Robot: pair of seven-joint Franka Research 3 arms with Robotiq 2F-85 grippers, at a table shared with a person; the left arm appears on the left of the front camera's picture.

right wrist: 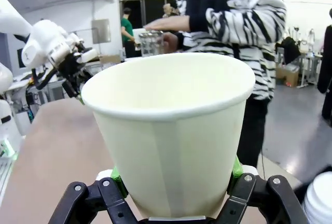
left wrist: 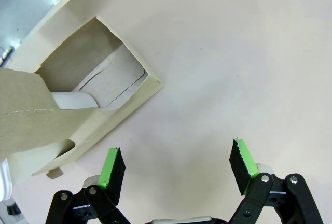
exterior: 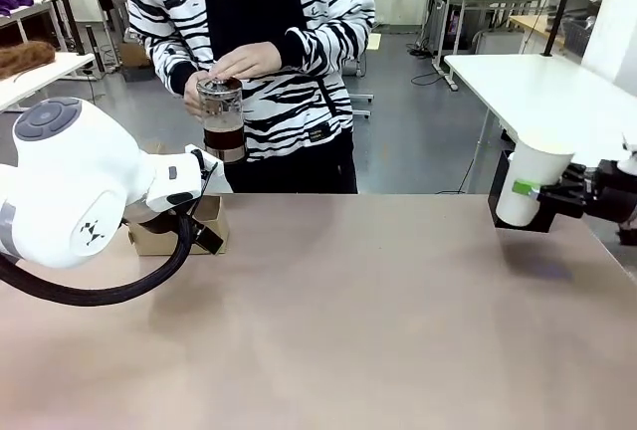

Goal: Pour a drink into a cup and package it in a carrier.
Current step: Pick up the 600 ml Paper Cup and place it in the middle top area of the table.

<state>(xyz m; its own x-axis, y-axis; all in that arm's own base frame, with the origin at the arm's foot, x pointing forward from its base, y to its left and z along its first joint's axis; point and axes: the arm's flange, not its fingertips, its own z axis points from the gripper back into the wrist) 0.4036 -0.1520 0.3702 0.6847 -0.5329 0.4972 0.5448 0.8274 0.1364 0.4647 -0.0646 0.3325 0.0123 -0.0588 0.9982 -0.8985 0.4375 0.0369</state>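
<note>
At the table (exterior: 348, 330): one carrier (left wrist: 114, 120), one cup (exterior: 530, 181), one carafe (exterior: 221, 116).

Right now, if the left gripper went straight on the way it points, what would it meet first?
Probably the bare table. The open left gripper looks down at it at a slant, and the carrier sits off to one side of that line. Depth is hard to judge, but nothing lies between.

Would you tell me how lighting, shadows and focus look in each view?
Front view: even light, with a soft shadow on the pinkish-brown table beneath the white paper cup held by the right gripper. Left wrist view: the table looks washed out pale; the open left gripper and brown cardboard carrier are sharp. Right wrist view: wide-angle bulge makes the cup loom; the background is softer.
</note>
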